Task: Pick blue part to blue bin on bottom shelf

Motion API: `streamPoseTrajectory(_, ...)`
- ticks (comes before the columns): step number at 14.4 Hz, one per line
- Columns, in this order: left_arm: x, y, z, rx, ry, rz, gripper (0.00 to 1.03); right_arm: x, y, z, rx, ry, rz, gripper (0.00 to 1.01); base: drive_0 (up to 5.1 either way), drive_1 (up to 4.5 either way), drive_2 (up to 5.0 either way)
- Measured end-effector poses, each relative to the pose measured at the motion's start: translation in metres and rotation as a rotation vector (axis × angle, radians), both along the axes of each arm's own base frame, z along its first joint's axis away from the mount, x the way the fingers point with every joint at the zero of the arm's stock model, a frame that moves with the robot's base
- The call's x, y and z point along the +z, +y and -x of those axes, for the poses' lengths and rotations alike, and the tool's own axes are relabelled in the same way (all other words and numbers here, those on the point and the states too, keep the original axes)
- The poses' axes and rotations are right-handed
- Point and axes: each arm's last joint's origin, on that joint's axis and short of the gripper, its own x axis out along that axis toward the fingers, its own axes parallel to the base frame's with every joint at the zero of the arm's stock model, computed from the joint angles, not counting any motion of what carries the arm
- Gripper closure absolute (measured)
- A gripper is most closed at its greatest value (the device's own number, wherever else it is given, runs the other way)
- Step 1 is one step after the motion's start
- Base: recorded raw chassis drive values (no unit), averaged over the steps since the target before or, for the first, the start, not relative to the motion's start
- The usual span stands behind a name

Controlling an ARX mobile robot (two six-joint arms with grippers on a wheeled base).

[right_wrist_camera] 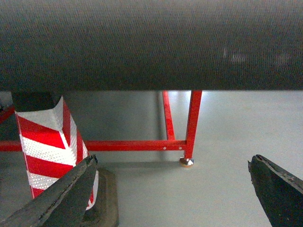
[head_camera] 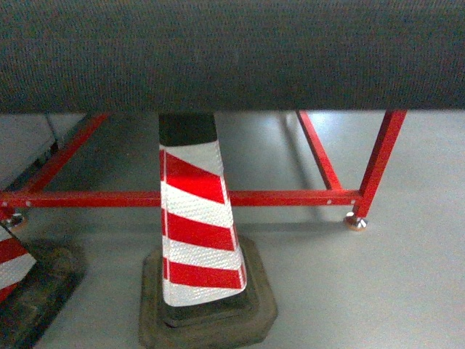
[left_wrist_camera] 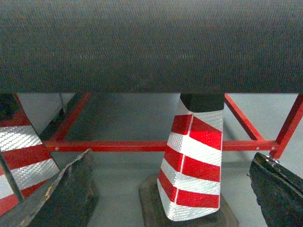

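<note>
We see neither the blue bin nor the bottom shelf in any view. A dark mesh panel [head_camera: 232, 51] fills the top of every picture. Below it stands a red frame [head_camera: 254, 197] on a grey floor [head_camera: 363, 291], with a red-and-white striped cone [head_camera: 192, 218] on a dark base in front. Our left gripper [left_wrist_camera: 170, 194] is spread wide, its fingers [left_wrist_camera: 71, 194] framing the cone. Our right gripper [right_wrist_camera: 175, 194] is likewise spread, its left finger just beside the cone. We can read no writing.
</note>
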Motion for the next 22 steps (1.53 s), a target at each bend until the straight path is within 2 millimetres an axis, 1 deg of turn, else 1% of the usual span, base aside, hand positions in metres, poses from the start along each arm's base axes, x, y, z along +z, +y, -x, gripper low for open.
streamPoseTrajectory(22, 0.0, 0.0, 0.0, -0.002, 0.0, -0.001, 0.05, -0.0001, 0.0, 0.0, 0.0, 0.001, 0.0, 0.03, 0.0, 0.0, 0.0)
